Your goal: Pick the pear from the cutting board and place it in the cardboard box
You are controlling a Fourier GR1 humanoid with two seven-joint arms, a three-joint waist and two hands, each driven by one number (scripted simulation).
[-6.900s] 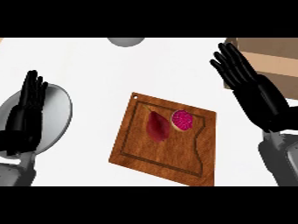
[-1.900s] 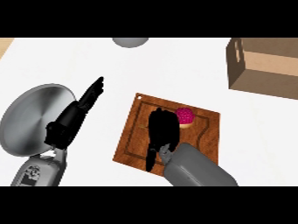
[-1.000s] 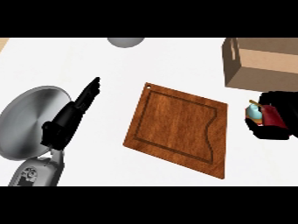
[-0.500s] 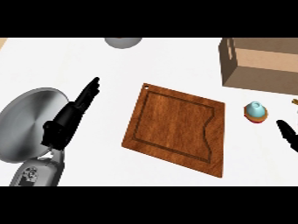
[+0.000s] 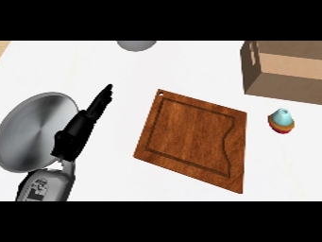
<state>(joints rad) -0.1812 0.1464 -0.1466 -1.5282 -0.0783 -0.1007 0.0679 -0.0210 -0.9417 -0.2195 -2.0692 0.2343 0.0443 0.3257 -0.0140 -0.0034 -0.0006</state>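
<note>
The wooden cutting board lies bare in the middle of the counter. To its right, on the white counter, stands a small rounded object, pale blue on top and orange-red below. It is just in front of the cardboard box and outside it. No hand touches it. This object is not the pear. My left hand rests open at the left, fingers straight and pointing up-right, over the edge of a silver plate. My right hand does not show.
The open cardboard box takes up the upper right corner. A grey round dish sits at the far edge, top centre. The silver plate lies at the left edge. A strip of wood-coloured surface shows at the far left.
One second ago my right hand held the pear right of the board. It then withdrew out of view. The left hand stayed still.
</note>
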